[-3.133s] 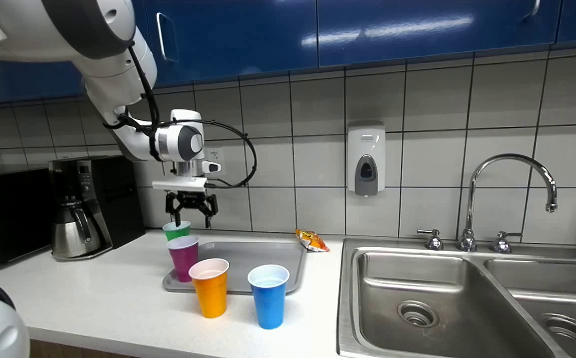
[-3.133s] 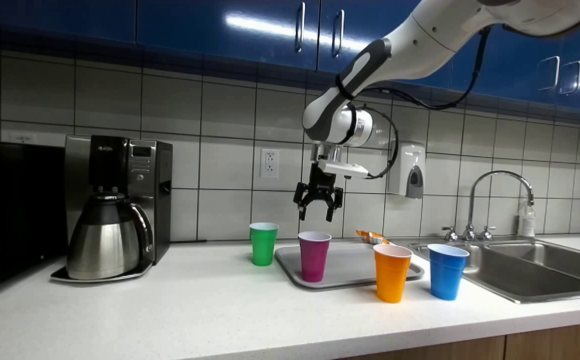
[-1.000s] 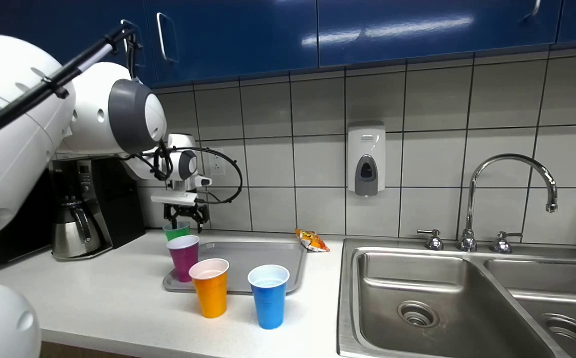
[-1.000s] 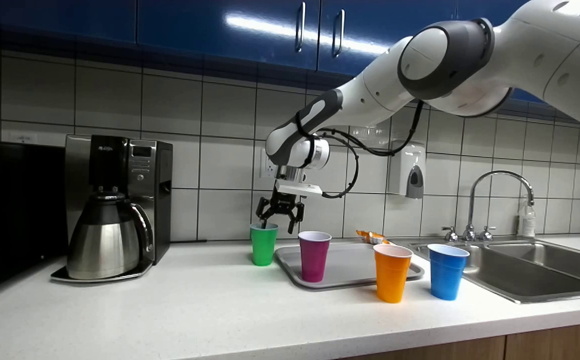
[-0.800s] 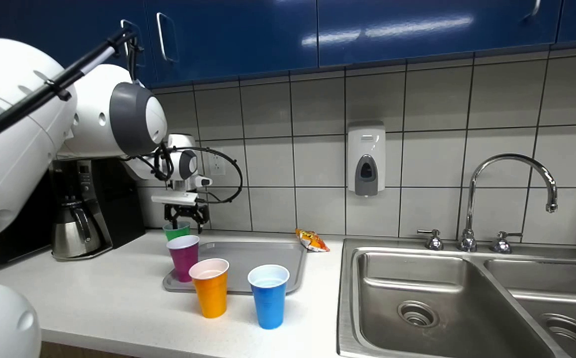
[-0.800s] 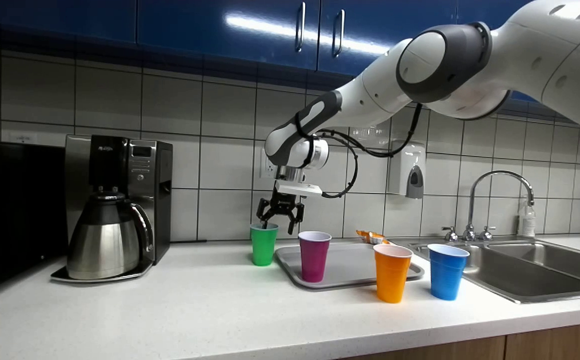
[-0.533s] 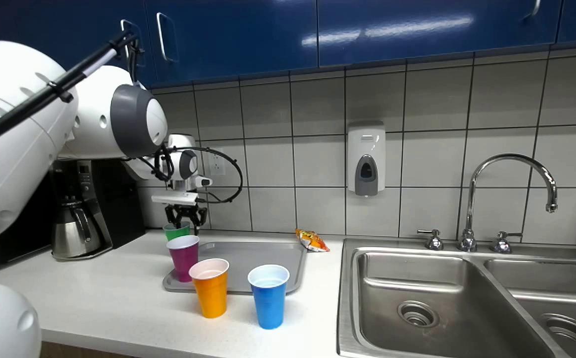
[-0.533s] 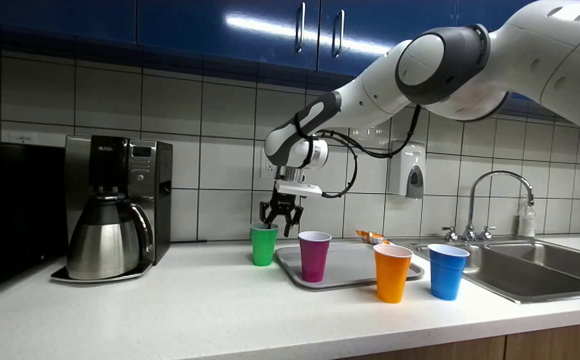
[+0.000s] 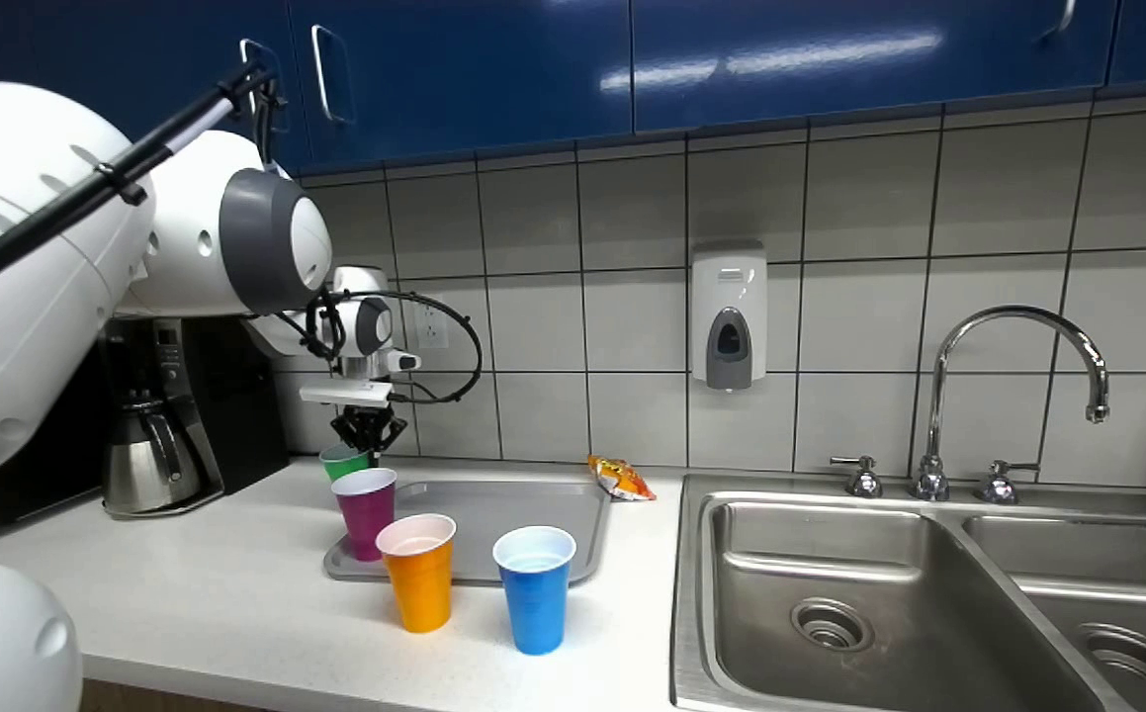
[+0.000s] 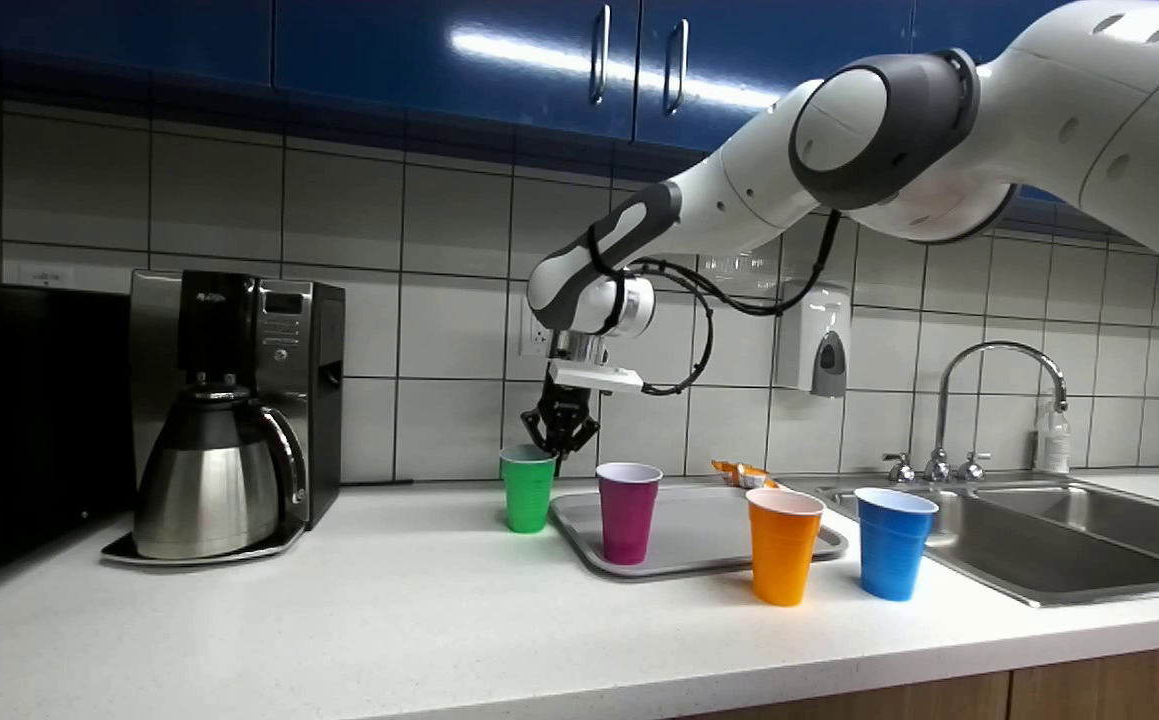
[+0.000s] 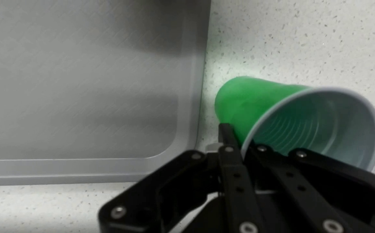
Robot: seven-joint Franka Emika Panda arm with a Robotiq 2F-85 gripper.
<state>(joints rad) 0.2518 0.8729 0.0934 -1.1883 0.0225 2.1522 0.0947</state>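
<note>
- The pincer point(image 11: 241, 145) looks pinched tight. What has it got?

- The rim of the green cup point(image 11: 244, 100). One jaw reaches inside, the other lies outside, with the thin cup wall between them.

- And where does that cup stand?

- On the speckled white counter point(image 10: 339, 620), just beside a corner of the grey tray point(image 10: 704, 530).

- What's the room like?

- It's a kitchen: a tiled wall point(image 9: 632, 326), blue cupboards point(image 9: 474, 84) above, a soap dispenser point(image 9: 728, 316) fixed to the wall. A steel sink point(image 9: 696, 603) with two basins is set into the counter, a curved tap point(image 9: 929, 483) at its back.

- Any more cups?

- Three. A purple cup point(image 10: 629, 520) stands on the tray. An orange cup point(image 10: 784, 555) and a blue cup point(image 10: 896, 550) stand on the counter near the tray, the blue one closer to the sink.

- What's in them?

- I can't tell; their bottoms don't show. The orange and blue ones have pale insides. In the green cup I see ribbed walls and one jaw.

- Other containers?

- A steel jug point(image 10: 207, 500) sits in the coffee maker point(image 10: 289, 375) with its lid on, its contents hidden. A crumpled snack bag point(image 9: 620, 479) lies by the wall, near the tray's far corner.
</note>
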